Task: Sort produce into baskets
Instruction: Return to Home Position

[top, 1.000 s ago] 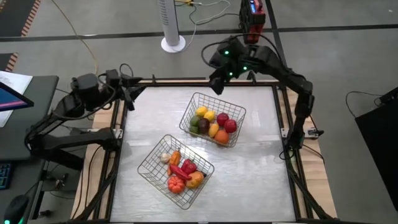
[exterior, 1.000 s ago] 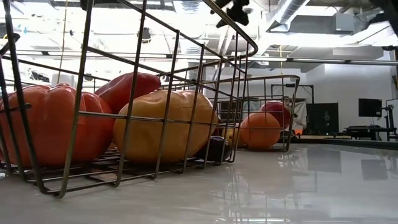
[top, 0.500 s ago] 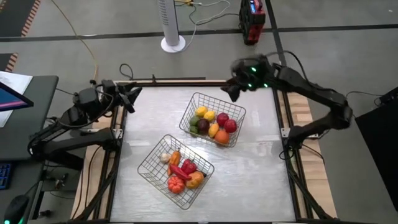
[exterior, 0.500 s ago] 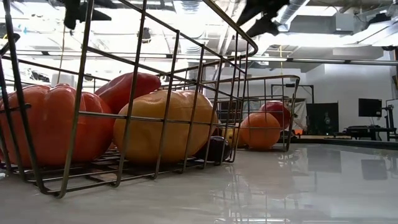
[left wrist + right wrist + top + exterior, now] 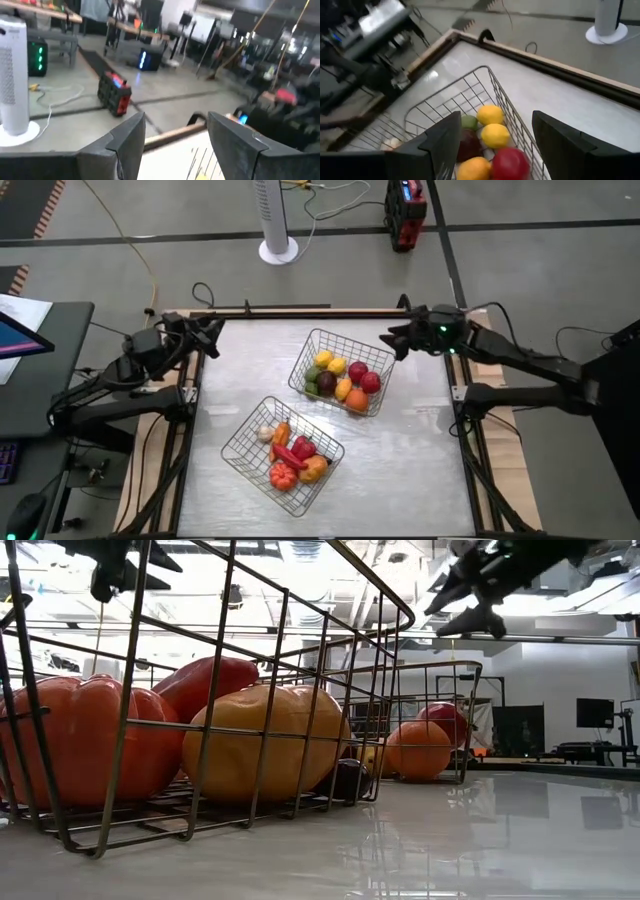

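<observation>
2 baskets [image 5: 240, 442] hold all produce [image 5: 370, 382], nothing loose on the table [image 5: 410, 460], so left gripper [image 5: 205, 335] and right gripper [image 5: 397, 340] hang released, empty, at its far corners, likely parking.

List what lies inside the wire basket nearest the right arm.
Seen from above, the basket holds two yellow fruits, two green ones, a dark one, two red fruits and two orange pieces. Anything beneath them is covered.

Square silvery wire-mesh basket [image 5: 484, 69], contents: two yellow round fruits [image 5: 490, 114], two green fruits [image 5: 469, 121], dark red fruit [image 5: 470, 145], orange fruit [image 5: 475, 169], bright red fruit [image 5: 510, 164]
</observation>
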Robot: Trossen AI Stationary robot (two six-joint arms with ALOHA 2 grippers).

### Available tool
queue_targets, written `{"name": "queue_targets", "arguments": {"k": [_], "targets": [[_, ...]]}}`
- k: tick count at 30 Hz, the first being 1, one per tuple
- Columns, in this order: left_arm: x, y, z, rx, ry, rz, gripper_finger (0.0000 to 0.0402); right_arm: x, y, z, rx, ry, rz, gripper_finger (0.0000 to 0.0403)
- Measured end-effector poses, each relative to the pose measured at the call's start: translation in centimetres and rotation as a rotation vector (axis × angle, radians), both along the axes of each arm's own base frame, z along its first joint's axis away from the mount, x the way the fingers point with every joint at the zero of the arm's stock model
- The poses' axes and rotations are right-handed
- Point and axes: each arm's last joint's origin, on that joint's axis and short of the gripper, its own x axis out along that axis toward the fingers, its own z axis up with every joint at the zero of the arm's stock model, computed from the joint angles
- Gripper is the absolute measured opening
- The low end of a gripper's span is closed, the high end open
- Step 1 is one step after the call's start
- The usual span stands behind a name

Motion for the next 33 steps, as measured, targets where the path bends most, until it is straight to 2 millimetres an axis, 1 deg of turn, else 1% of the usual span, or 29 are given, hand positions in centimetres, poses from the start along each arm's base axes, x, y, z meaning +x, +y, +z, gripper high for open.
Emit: {"name": "queue_targets", "arguments": {"k": [5, 9, 14, 27, 33], "targets": [[-0.1, 0.1, 0.8, 0.035, -0.079, 0.044, 0.0201, -2.7, 0.8, -1.1, -0.005, -0.069, -0.04, 0.0266], [-0.3, 0.2, 0.8, 0.034, -0.076, 0.115, 0.0201, -4.7, 1.5, -1.9, -0.01, -0.118, -0.071, 0.0257], [-0.3, 0.2, 0.7, 0.03, -0.069, 0.122, 0.0201, -6.6, 2.3, -3.4, 0.012, -0.176, -0.129, 0.0249], [-0.2, 0.2, 0.5, 0.023, -0.049, 0.088, 0.0201, -9.1, 3.6, -6.5, 0.038, -0.272, -0.201, 0.0248], [-0.2, 0.1, -0.1, 0.004, 0.02, 0.072, 0.0201, -9.6, 3.9, -6.6, 0.04, -0.301, -0.205, 0.0248]]}}
